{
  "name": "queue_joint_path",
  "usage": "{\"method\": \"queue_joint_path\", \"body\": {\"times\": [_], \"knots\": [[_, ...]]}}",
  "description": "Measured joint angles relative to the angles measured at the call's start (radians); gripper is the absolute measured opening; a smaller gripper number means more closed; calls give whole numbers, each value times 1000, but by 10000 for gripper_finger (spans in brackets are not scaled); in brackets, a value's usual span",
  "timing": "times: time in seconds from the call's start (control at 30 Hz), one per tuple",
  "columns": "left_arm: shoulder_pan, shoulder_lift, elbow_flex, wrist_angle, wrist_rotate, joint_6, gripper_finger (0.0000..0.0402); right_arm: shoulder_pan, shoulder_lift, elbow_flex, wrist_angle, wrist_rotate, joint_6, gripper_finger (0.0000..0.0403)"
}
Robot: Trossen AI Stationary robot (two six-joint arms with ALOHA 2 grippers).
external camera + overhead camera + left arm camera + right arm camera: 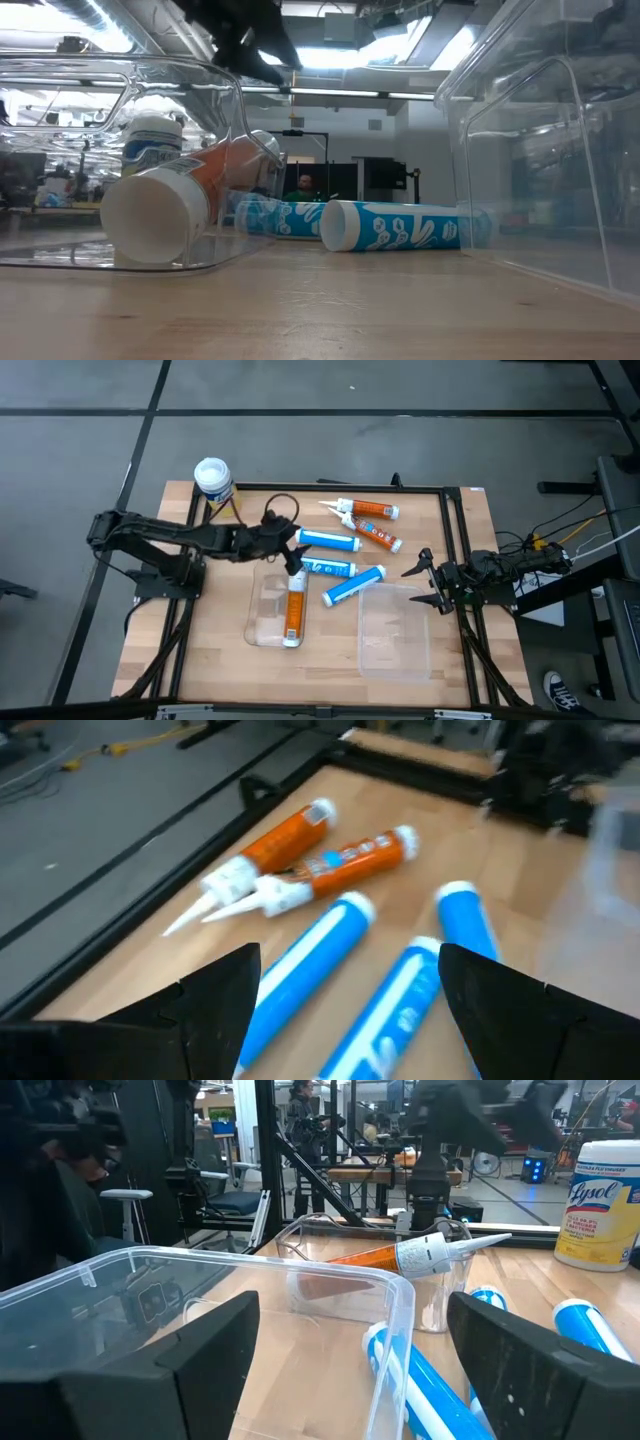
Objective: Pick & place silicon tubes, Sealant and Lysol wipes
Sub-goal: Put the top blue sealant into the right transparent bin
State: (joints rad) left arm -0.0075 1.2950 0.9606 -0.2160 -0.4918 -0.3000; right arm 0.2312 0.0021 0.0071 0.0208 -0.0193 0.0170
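While the left gripper (292, 556) is hovering with jaws spread over the blue tubes (326, 540), the Lysol wipes (213, 482) are standing at the counter's (210, 650) far-left corner, likely light, rigid, slick-walled, best clasped mid-body.

I'm running this rig in what looks like a robotics lab or workshop. My wooden worktop (200, 650) sits inside a black metal frame (455, 540) on a grey concrete floor (330, 440). Past it I see strip ceiling lights (340, 92), office chairs (225, 1198), more benches and stands, trailing cables (560, 530), and a person seated far back (303, 185).
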Motion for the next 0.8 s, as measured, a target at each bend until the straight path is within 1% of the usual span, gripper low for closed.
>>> {"method": "queue_joint_path", "body": {"times": [0.1,0.23,0.33,0.4,0.53,0.8], "knots": [[41,28,30,-4,44,0,301,0,0,0,0,0,0,323],[92,74,67,-6,134,1,301,0,0,0,0,0,0,323],[124,114,108,-20,185,31,301,0,0,0,0,0,0,323],[144,138,140,-36,201,53,301,0,0,0,0,0,0,323],[179,200,226,-108,210,96,301,0,0,0,0,0,0,323],[256,359,422,-255,374,226,301,0,0,0,0,0,0,323]]}}
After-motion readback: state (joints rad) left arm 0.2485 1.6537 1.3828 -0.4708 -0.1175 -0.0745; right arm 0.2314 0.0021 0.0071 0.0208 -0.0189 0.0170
